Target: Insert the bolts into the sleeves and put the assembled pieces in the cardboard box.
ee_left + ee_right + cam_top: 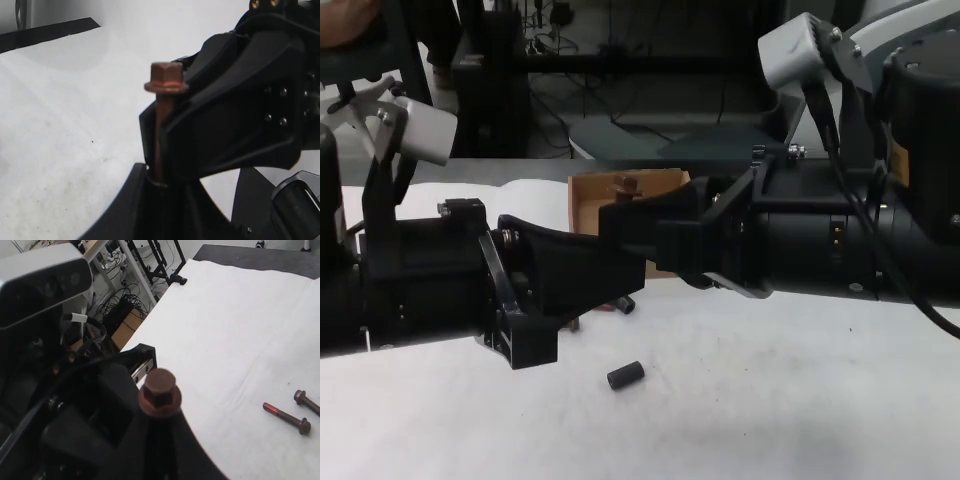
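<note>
A copper bolt [165,82] stands upright between the two grippers, its flanged head on top [159,392] [625,185]. My right gripper [161,440] is shut on the shaft just under the head, coming in from the right [620,225]. My left gripper [159,200] is closed around the bolt's lower end, where a black sleeve [157,183] sits mostly hidden between its fingers. The cardboard box [588,205] stands behind the grippers at the back of the bench.
A loose black sleeve [626,375] lies on the white cloth [770,400] in front of the arms, and another [623,305] lies under the left gripper. Two spare bolts [286,418] [306,402] lie side by side on the cloth.
</note>
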